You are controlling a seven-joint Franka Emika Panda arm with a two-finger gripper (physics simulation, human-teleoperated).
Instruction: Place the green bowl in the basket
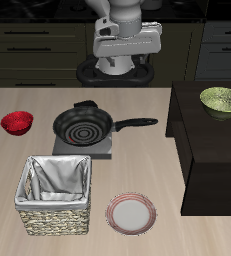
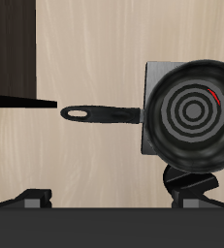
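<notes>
The green bowl [image 1: 222, 100] is olive with a pale rim and stands on top of a dark cabinet [image 1: 212, 150] at the table's side. The basket [image 1: 55, 193] is woven wicker with a grey-white cloth lining and stands near the table's front edge, far from the bowl. My gripper [image 1: 125, 66] hangs high at the back of the table, above the frying pan and well away from both. In the wrist view my gripper [image 2: 113, 200] has its two fingertips [image 2: 31, 200] far apart, open and empty. Neither bowl nor basket shows in the wrist view.
A black frying pan [image 1: 83, 126] sits on a grey square burner [image 1: 82, 149] in the middle of the table, its handle [image 2: 99, 113] pointing toward the cabinet [image 2: 12, 48]. A small red bowl [image 1: 17, 122] stands beyond the basket. A pink-rimmed plate [image 1: 131, 213] lies beside the basket.
</notes>
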